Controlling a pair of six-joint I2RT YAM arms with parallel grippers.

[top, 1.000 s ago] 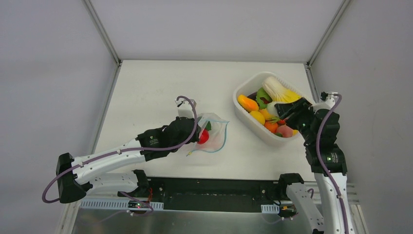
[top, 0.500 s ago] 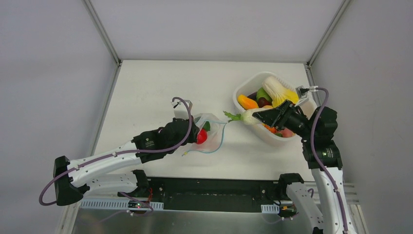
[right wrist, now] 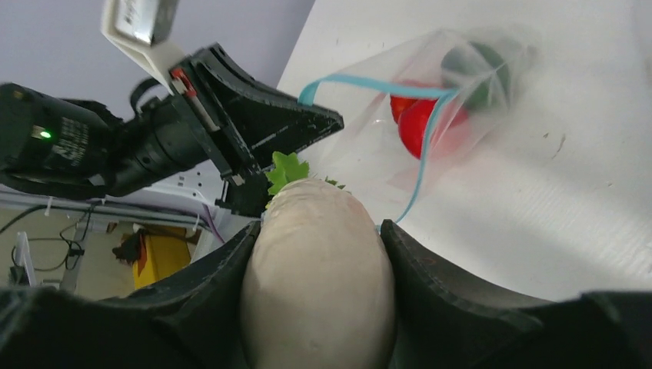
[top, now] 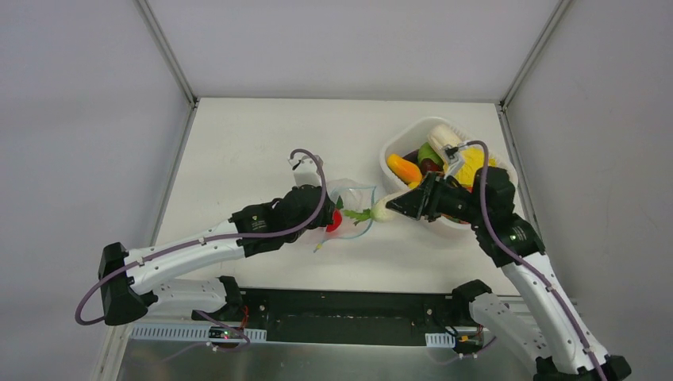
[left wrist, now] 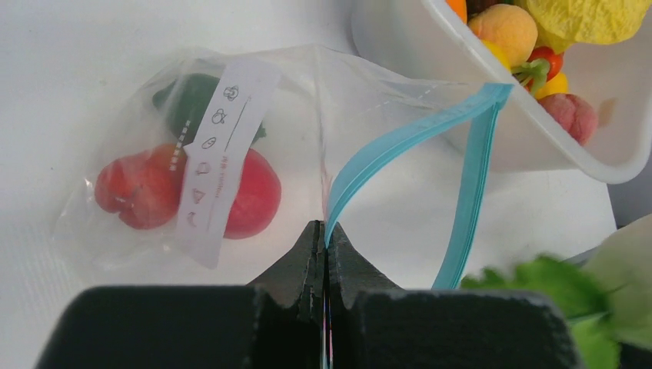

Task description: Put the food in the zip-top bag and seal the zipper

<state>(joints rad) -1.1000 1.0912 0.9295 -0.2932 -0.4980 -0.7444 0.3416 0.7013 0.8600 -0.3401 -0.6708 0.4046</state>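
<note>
The clear zip-top bag (top: 351, 208) lies on the table with its mouth facing right. It holds red food (left wrist: 246, 192) and a dark green piece (left wrist: 192, 100). My left gripper (left wrist: 324, 231) is shut on the teal zipper (left wrist: 400, 142) and lifts one lip, so the mouth gapes. My right gripper (top: 394, 206) is shut on a white radish (right wrist: 315, 277) with green leaves (top: 357, 214). It holds the radish just at the bag mouth, leaves first. In the right wrist view the bag (right wrist: 469, 84) and the left gripper (right wrist: 330, 119) lie straight ahead.
A white tub (top: 413, 127) stands at the right rear, close to the bag. It holds several foods, including an orange piece (top: 403, 167) and a yellow-white cabbage (top: 460, 151). Its wall (left wrist: 477, 100) is near the bag's open end.
My right gripper lifted the radish out of the tub and carried it left to the bag mouth. My left gripper kept its hold on the zipper edge.
</note>
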